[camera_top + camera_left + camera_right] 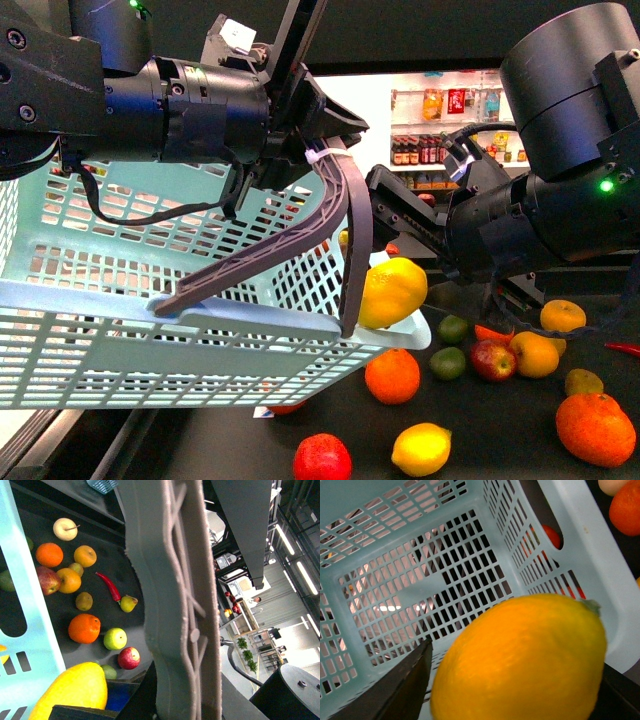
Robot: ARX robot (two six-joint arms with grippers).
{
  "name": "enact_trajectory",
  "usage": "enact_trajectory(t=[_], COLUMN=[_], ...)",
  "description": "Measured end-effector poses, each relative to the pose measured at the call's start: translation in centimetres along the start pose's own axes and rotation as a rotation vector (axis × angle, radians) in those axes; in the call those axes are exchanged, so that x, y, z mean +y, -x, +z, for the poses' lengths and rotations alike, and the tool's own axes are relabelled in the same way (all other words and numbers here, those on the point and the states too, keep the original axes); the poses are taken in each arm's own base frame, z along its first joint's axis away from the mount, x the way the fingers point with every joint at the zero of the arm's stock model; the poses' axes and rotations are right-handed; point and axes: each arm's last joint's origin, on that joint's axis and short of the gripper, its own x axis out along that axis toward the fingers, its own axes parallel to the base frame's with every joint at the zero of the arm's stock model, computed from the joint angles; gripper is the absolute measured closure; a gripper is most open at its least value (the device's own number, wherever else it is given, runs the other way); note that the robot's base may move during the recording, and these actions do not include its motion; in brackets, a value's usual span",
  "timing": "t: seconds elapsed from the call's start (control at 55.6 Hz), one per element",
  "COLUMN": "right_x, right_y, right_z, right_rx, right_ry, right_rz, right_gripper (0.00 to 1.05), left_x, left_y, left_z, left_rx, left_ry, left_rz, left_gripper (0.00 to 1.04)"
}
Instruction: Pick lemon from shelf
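Observation:
My right gripper (388, 272) is shut on the lemon (392, 290), a bright yellow oval held at the near corner of the light blue basket (120, 300). In the right wrist view the lemon (520, 655) fills the space between the dark fingers (395, 690), just over the basket's rim (590, 575) and open inside. My left gripper (325, 150) is shut on the grey basket handle (300, 235) and holds the basket up. That handle (175, 605) runs down the middle of the left wrist view, with the lemon (72, 692) beside it. The black shelf tray (520, 440) lies below.
Loose fruit lies on the tray: oranges (392, 376), a red apple (493, 359), limes (447, 362), another yellow fruit (421, 448) and a red fruit (322, 459). A red chili (108, 585) lies among them. White wall shelves of bottles (440, 130) stand far behind.

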Motion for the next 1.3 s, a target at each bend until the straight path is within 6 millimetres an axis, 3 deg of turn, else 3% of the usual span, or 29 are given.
enact_trajectory(t=[0.522, 0.756, 0.882, 1.008, 1.17, 1.296], right_x=[-0.6, -2.6, -4.5, -8.1, -12.4, -15.9], right_y=[-0.6, 2.2, 4.0, 5.4, 5.8, 5.1], right_z=[0.0, 2.1, 3.7, 4.4, 4.2, 2.8], right_rx=[-0.017, -0.149, -0.229, -0.276, -0.278, -0.24], right_ry=[0.025, 0.199, 0.32, 0.462, 0.567, 0.643], right_rz=[0.005, -0.01, -0.004, -0.012, 0.007, 0.023], right_gripper=[0.07, 0.07, 0.07, 0.07, 0.07, 0.07], left_x=[-0.2, -0.2, -0.2, -0.2, -0.2, -0.2], left_y=[-0.2, -0.2, -0.2, -0.2, -0.2, -0.2], left_z=[-0.2, -0.3, -0.3, -0.3, -0.3, -0.3], left_rx=[0.005, 0.009, 0.009, 0.008, 0.008, 0.008], left_ry=[0.014, 0.016, 0.016, 0.015, 0.016, 0.016], left_rz=[-0.004, -0.007, -0.007, -0.006, -0.006, -0.006], left_gripper=[0.97, 0.97, 0.97, 0.97, 0.97, 0.97])
